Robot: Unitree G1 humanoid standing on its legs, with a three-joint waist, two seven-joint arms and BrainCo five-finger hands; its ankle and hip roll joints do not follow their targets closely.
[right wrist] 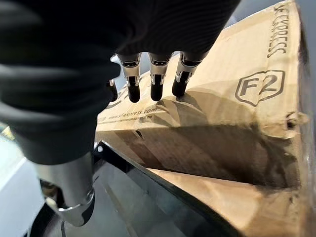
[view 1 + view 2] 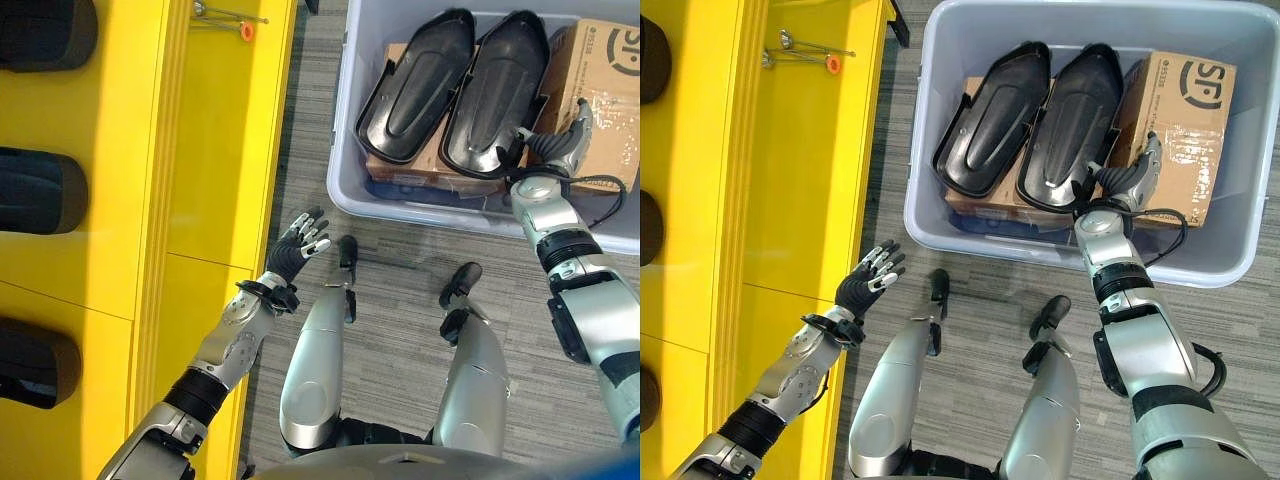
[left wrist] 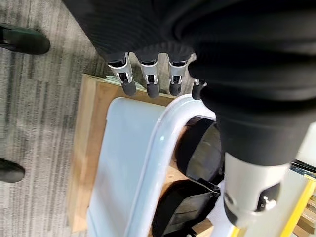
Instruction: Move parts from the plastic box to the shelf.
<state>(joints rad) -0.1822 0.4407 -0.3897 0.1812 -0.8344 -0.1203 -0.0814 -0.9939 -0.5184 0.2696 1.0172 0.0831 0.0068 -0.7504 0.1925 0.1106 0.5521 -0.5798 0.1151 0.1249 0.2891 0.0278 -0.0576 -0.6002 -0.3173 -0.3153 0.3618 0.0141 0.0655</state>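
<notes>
Two black moulded parts [image 2: 992, 118] [image 2: 1072, 125] lie side by side in the grey plastic box [image 2: 940, 60], resting on cardboard. My right hand [image 2: 1130, 178] hangs open inside the box, between the right-hand black part and a brown cardboard carton [image 2: 1175, 120]; its straight fingers [image 1: 157, 84] point at the carton and hold nothing. Over the floor beside the yellow shelf [image 2: 800, 200] is my left hand [image 2: 868, 275], open and empty, with its fingers [image 3: 148, 81] spread.
Dark parts [image 2: 40, 190] lie in the shelf's compartments at the left. Small metal tools with an orange tip [image 2: 805, 55] rest on the shelf's top. Grey carpet [image 2: 980, 270] lies between shelf and box. The box stands on a wooden pallet [image 3: 84, 148].
</notes>
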